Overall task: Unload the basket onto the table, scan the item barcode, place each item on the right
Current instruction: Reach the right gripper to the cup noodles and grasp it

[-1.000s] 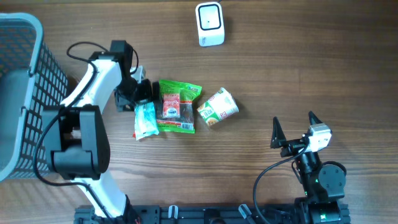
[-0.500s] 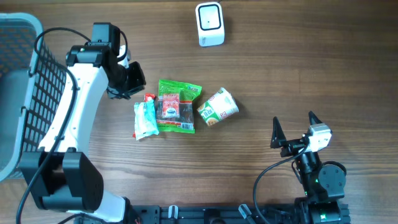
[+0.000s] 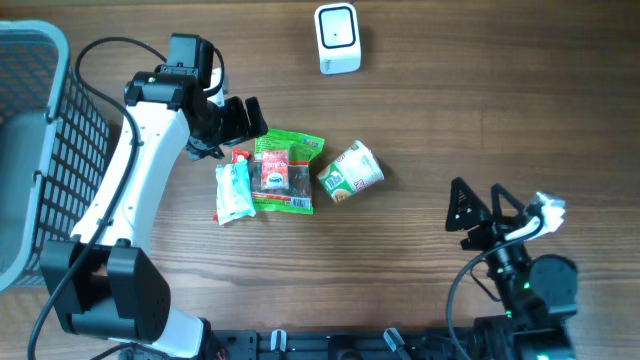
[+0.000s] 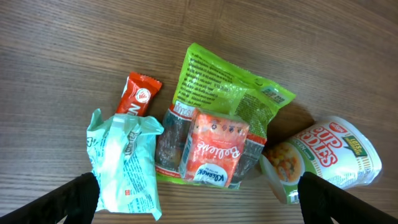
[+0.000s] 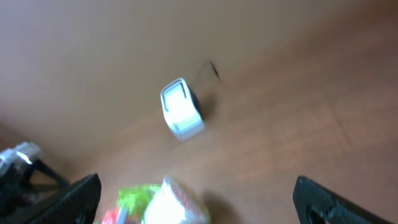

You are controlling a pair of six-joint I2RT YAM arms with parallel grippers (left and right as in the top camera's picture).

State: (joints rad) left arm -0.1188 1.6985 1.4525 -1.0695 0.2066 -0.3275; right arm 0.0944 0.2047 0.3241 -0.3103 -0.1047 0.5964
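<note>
The left pincer (image 3: 238, 118) has risen since the earlier frame and hangs over the pile's upper-left edge, jaws wide and empty. The right pincer (image 3: 476, 197) is wide and empty too. Below the left one lie a mint-green packet (image 4: 124, 162), a green snack bag (image 4: 214, 93) and cup noodles (image 4: 329, 158). The barcode scanner (image 3: 337, 38) stands well apart. The right wrist view is blurred.

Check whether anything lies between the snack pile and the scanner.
Nothing visible does: only bare table lies between the green bag and the scanner. The open left claw hovers just up-left of the bag, off that line.
</note>
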